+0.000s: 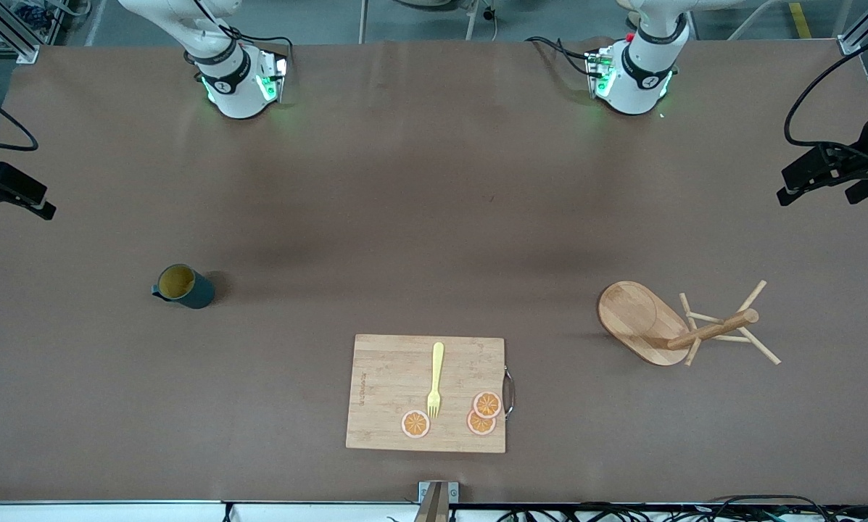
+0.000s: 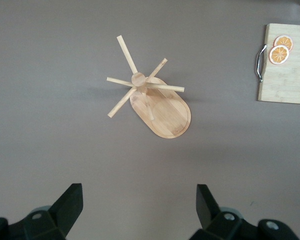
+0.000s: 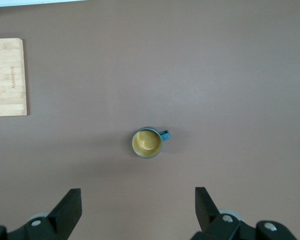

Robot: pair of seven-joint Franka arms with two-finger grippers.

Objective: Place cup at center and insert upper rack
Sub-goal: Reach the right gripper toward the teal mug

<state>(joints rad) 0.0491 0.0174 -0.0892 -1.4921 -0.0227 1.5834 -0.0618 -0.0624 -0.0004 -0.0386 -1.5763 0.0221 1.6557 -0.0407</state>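
— Fingers?
— Both pairs spread wide, empty: right gripper (image 3: 135, 210) high over the cup (image 1: 184, 286), left gripper (image 2: 139, 207) over the rack (image 1: 684, 324).
— Anything hidden?
— Cup's lettering can't be seen; board (image 1: 426, 393) is cut off in wrist views.

Bare tabletop (image 1: 434, 239) surrounds the upright cup (image 1: 184, 286); the upper rack (image 1: 684, 324) has pegs jutting outward; a cutting board (image 1: 404, 377) lies between them.

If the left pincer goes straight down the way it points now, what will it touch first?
Probably the bare table. The open left pincer points down at brown surface beside the rack, which stands upright off its line. Depth is hard to judge, but nothing else shows between the fingers.
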